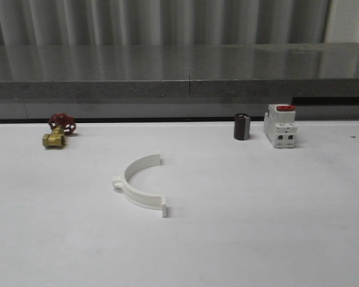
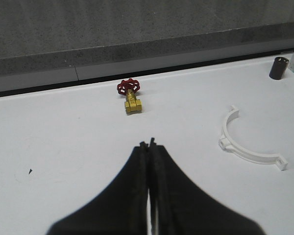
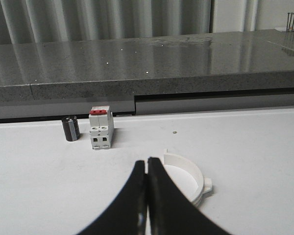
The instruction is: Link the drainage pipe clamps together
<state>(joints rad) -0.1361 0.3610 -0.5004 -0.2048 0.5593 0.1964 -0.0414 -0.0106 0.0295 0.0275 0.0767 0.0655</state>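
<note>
A white table (image 1: 257, 227) carries everything, backed by a grey stone ledge (image 1: 179, 78). Near its far edge sit a brass valve (image 1: 58, 131) with a red handwheel on the left, and on the right a dark cylinder (image 1: 242, 127) just beside a white breaker (image 1: 280, 127) with a red switch. A white half-ring clamp (image 1: 140, 182) lies flat near the middle, its open side facing right, and in the right wrist view a second clamp (image 3: 188, 178) lies on the table near the breaker's side.
</note>
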